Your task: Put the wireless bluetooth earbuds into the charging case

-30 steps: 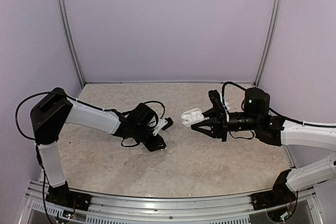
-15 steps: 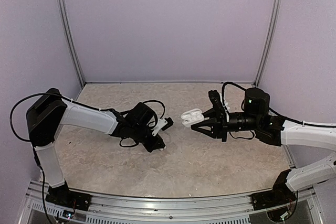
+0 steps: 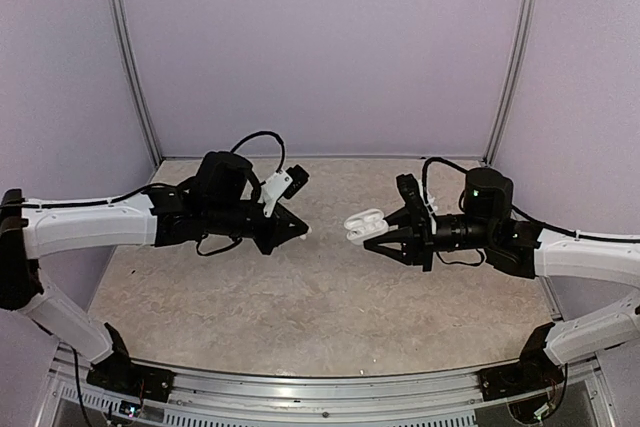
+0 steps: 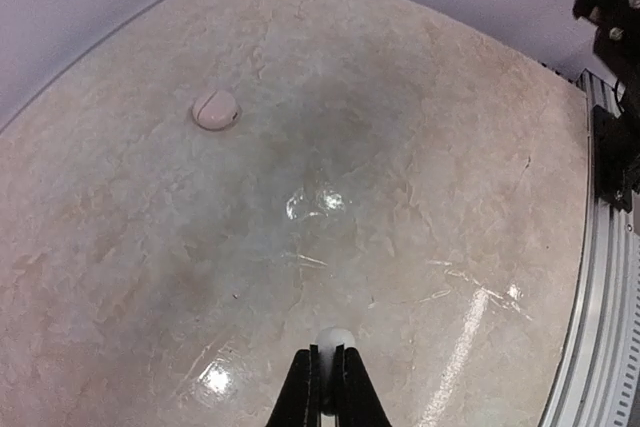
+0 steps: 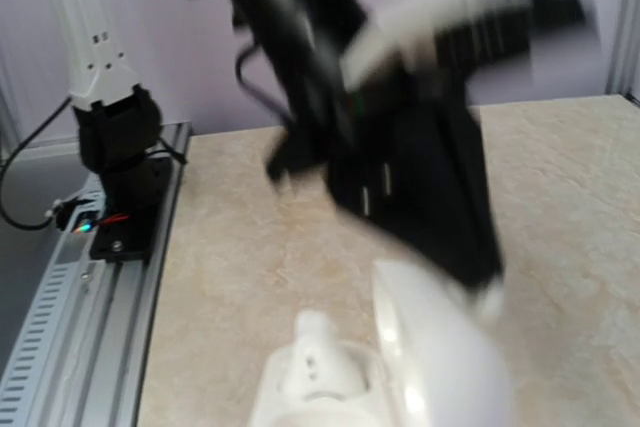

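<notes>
Earbud (image 4: 335, 339) sitting pinched at very tip of left tool (image 4: 328, 359), jaws narrow around it, hovering above bench (image 4: 420, 147). Right tool (image 3: 380, 231) clamping charging case (image 3: 366, 222), lid open, off bench, mouth facing left tool, near but apart. Judging next: lining bud over free socket before closing gap, advancing slowly and straight. Shallow grip risking bud slipping if pushed off-axis. Releasing only once seated. Right wrist view being blurred, free socket unclear
</notes>
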Action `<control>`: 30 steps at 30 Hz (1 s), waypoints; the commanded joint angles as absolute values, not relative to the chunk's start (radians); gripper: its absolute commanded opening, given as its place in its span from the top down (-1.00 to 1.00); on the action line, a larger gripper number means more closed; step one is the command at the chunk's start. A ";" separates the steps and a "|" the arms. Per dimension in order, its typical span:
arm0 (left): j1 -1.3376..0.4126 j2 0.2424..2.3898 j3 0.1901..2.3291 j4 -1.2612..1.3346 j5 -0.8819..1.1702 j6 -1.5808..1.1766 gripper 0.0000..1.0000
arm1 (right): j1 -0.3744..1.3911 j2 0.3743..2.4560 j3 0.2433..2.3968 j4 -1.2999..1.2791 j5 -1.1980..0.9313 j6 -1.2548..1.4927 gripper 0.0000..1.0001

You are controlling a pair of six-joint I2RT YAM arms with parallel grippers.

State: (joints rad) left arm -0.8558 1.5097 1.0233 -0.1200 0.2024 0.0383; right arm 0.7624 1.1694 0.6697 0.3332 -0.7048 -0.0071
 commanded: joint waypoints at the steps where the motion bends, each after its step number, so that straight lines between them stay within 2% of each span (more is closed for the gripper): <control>1: -0.893 1.341 0.987 -0.073 0.174 0.061 1.00 | 0.759 1.177 0.664 0.352 -0.775 -0.040 1.00; 11: -1.032 1.178 1.008 -0.022 0.142 0.126 1.00 | 0.797 1.195 0.689 0.337 -0.794 -0.084 1.00; 25: -1.162 1.277 1.096 -0.008 0.166 0.195 1.00 | 0.840 1.270 0.754 0.309 -0.790 -0.089 1.00; 30: -1.202 1.326 1.120 -0.019 0.097 0.224 1.00 | 0.862 1.292 0.771 0.310 -0.784 -0.087 1.00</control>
State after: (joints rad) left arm -1.1675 1.2888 1.0725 -0.0311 0.1513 0.1837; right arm 0.8425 1.2713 0.7307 0.3058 -0.7883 -0.0875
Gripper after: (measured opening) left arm 0.047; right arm 0.242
